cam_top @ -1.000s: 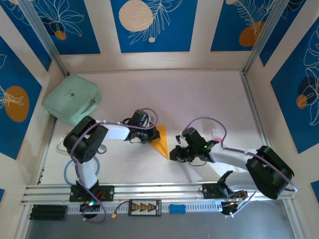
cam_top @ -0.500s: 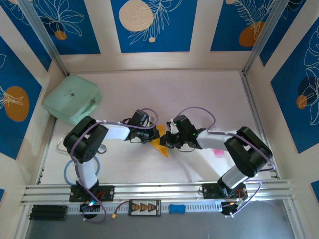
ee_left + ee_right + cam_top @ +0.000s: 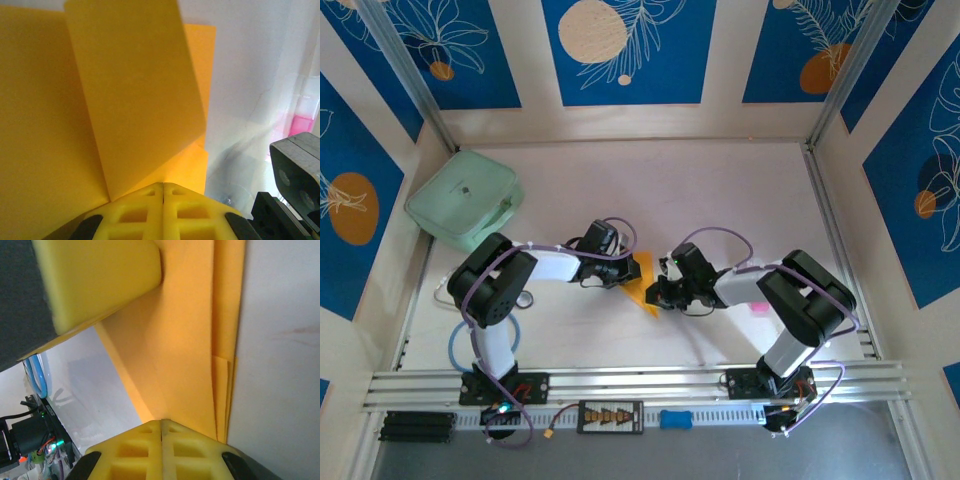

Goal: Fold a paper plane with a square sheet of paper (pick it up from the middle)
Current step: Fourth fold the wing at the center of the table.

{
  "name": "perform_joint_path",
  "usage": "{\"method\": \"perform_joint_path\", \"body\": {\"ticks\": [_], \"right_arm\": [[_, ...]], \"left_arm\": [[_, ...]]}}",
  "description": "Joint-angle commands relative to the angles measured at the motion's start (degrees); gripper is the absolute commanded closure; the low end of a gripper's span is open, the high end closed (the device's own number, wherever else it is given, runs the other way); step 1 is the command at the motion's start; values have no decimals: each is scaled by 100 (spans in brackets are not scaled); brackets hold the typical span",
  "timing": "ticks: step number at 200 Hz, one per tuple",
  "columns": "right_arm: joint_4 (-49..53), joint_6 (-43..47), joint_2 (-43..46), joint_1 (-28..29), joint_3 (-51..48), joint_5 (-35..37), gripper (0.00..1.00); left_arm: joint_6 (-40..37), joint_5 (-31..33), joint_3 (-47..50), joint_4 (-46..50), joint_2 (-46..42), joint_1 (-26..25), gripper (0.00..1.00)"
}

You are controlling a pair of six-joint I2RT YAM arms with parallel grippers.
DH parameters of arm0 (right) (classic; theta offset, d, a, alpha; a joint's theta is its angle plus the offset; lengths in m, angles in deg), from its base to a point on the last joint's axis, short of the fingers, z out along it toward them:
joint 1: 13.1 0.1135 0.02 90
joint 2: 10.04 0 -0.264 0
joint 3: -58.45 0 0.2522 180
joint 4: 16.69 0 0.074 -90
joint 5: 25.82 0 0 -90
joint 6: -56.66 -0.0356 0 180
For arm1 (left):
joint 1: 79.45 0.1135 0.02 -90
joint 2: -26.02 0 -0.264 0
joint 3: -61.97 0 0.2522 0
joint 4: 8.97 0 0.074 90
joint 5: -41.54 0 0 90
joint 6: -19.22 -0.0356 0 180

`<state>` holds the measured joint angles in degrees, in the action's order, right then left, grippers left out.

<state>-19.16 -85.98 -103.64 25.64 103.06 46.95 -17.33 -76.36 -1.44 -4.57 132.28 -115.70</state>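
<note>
Orange paper (image 3: 643,292), creased, lies on the bench (image 3: 720,190); left gripper (image 3: 162,186) and right gripper (image 3: 161,423) each clenched on its edge.

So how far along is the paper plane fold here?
Done: the square sheet of paper already carries several folds, layered flaps showing in both wrist views. In hand: the left gripper and right gripper, both shut, have their tips against the paper, apparently pressing a crease. Left: it is a broad wedge, not yet a narrow dart.

Folded paper (image 3: 125,100) orange-yellow; left pincer pads (image 3: 145,202) yellow; case (image 3: 465,197) mint-green; wall panels (image 3: 625,50) blue, white leaf lines.
</note>
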Motion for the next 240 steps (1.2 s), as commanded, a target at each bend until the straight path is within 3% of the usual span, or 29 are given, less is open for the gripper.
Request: {"method": "perform_joint_path", "body": {"ticks": [1,64,103,240], "right_arm": [[278,-67,-51,19,-245,-65,95],[306,75,-178,-136,-519,-90,100],[392,109,-201,-200,-487,-105,100],[254,102,-151,-208,-571,-425,100]], "left_arm": [[-180,341,81,462,214,13,98],[-319,-46,0,278,-258,4,92],[-469,-144,-125,497,-396,-192,96],[-668,454,-344,1438,461,-264,100]]}}
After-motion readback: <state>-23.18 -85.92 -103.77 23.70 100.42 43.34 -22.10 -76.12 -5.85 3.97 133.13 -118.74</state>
